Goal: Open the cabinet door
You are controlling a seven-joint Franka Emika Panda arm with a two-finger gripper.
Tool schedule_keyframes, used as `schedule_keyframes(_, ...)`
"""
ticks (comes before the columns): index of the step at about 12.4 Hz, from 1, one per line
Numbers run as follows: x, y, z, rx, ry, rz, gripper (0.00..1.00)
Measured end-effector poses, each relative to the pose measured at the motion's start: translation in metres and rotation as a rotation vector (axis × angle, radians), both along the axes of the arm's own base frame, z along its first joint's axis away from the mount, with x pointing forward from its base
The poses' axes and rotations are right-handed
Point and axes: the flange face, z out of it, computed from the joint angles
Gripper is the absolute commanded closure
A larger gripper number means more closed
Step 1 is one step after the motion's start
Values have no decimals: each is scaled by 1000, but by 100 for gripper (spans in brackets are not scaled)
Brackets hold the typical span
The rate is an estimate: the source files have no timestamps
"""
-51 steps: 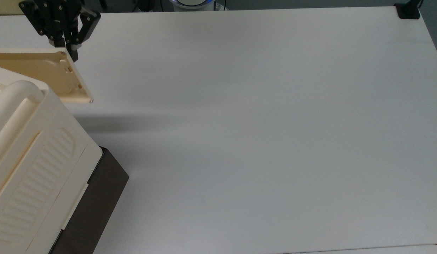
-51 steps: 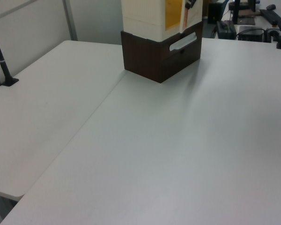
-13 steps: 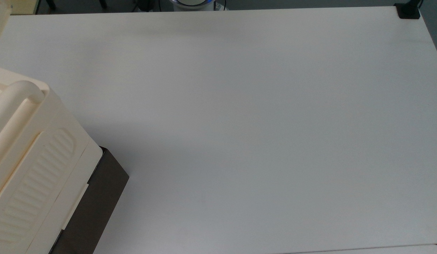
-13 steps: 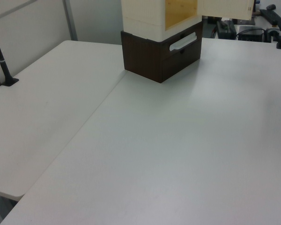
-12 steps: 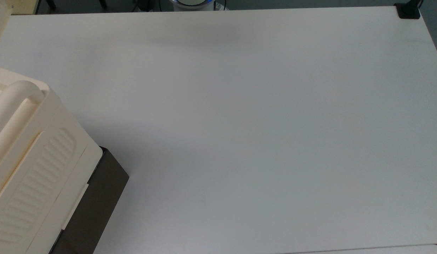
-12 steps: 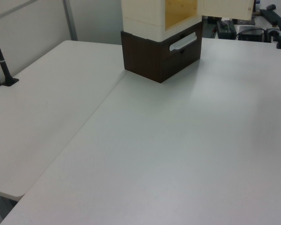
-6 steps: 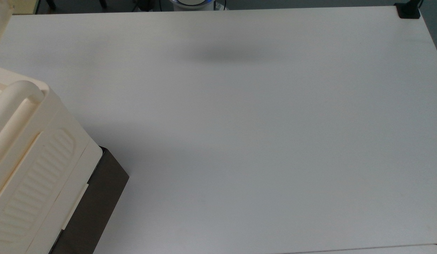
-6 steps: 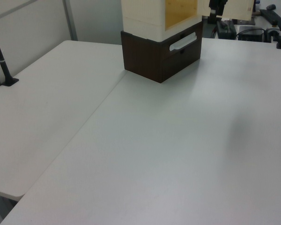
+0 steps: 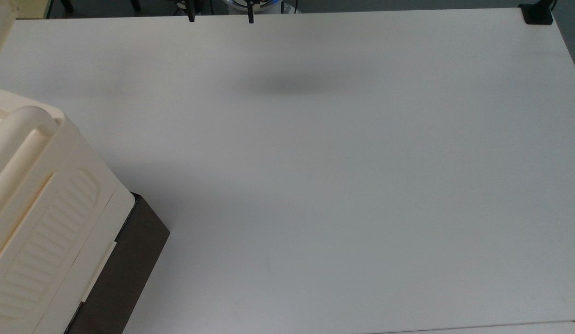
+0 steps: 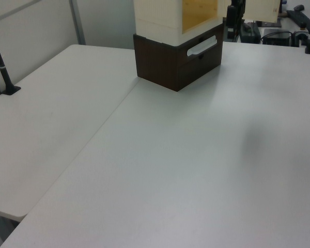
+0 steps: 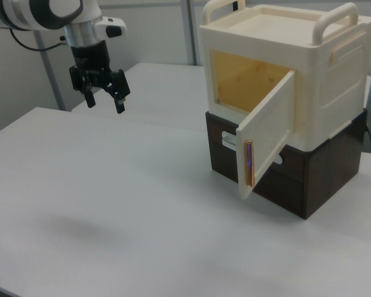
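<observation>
Cabinet door (image 11: 267,135) swung wide open, yellow interior exposed; cabinet (image 11: 284,80) sits on dark brown base (image 11: 309,179); gripper (image 11: 105,104) hovers well clear above table (image 11: 111,204), fingers spread, holding nothing

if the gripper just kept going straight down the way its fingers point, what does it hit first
Most likely the bare white table. In the right view the open gripper hangs above it, pointing down, with nothing beneath. The cabinet and its open cabinet door stand well off to the right view's right.
</observation>
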Motion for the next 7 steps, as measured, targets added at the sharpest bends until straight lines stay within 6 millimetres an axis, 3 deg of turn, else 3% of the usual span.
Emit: schedule_keyframes(7,0,-6,3,-17,-11,-7,0)
